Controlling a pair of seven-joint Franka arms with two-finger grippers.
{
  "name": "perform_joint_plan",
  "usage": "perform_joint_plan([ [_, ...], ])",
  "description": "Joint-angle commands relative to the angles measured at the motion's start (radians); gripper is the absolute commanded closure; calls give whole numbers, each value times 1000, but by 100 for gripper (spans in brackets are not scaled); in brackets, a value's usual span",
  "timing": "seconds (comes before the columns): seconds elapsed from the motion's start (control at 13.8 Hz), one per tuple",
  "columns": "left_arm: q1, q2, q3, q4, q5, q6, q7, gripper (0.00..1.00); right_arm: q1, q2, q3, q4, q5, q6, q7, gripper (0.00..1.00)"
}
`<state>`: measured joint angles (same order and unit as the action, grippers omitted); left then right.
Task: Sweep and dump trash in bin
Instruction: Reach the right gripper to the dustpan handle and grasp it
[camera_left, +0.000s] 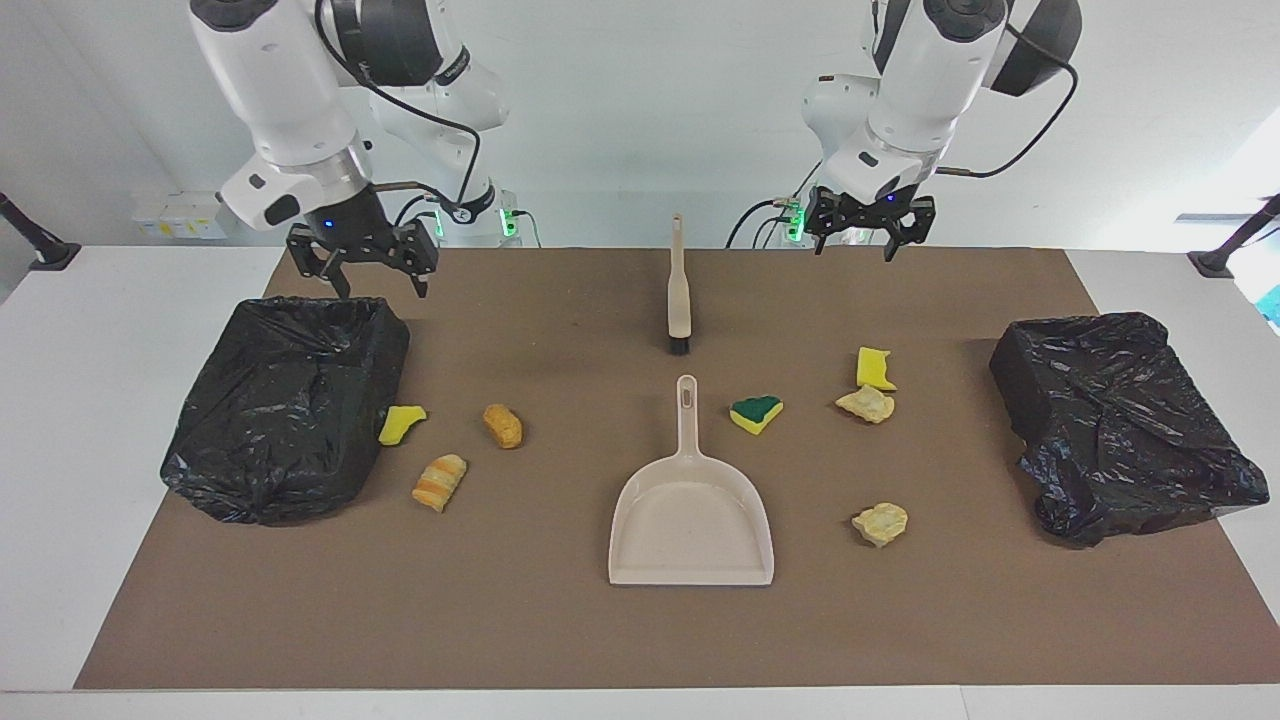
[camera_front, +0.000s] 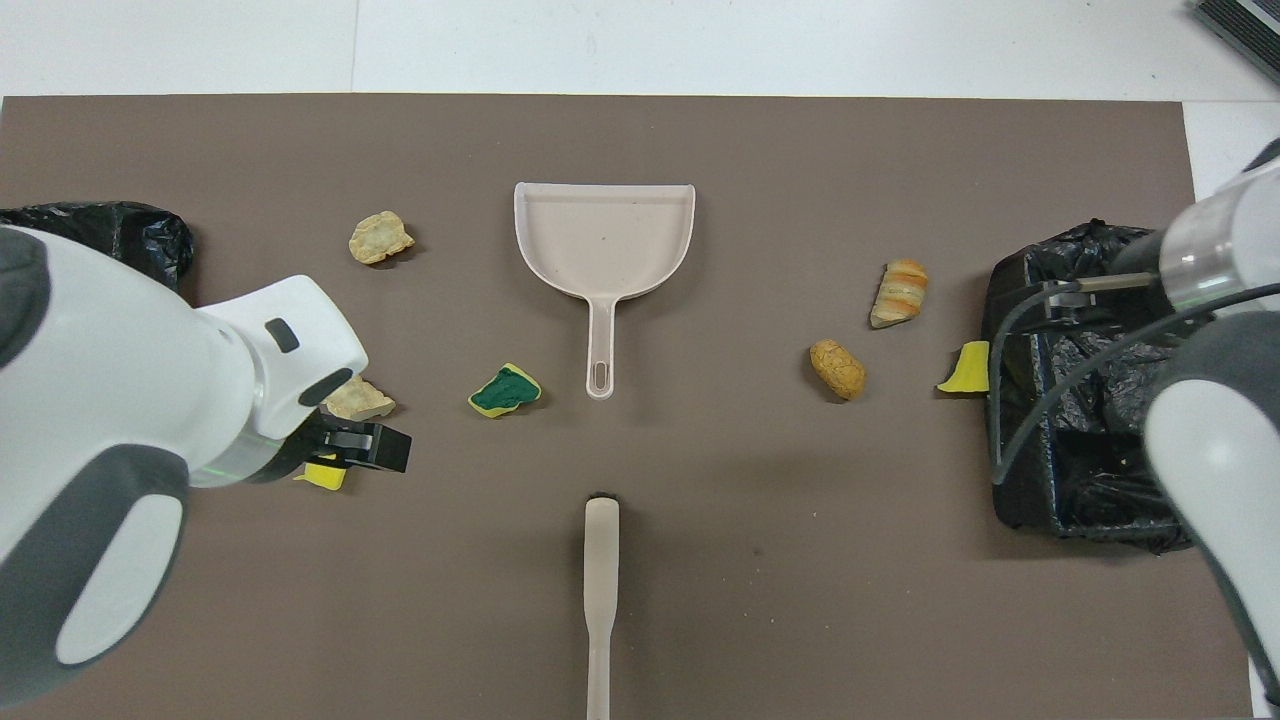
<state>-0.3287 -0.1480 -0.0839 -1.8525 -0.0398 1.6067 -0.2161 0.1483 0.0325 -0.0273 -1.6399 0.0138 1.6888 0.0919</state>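
On my white counter (camera_left: 120, 350) a brown mat (camera_left: 560, 640) carries the trash (camera_left: 757, 413), scattered around the dustpan (camera_left: 692, 520) between two black-lined bins (camera_left: 285, 405). Left tool (camera_left: 868, 232) and right tool (camera_left: 365, 265) hover open, empty.

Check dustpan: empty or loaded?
Empty. The dustpan lies flat with a bare tray; the scraps sit around it on the mat.

Bright even overhead light, soft short shadows, sheen on black bags (camera_left: 285, 405), sharp focus throughout
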Motion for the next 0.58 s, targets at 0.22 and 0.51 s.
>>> perform_joint_plan([
  [0.22, -157, -177, 18, -295, -26, 124, -150, 0, 115, 95, -2, -87, 106, 253, 48, 0],
  [0.51, -254, -203, 18, -379, -37, 182, -206, 0, 223, 205, 0, -16, 135, 299, 190, 0],
])
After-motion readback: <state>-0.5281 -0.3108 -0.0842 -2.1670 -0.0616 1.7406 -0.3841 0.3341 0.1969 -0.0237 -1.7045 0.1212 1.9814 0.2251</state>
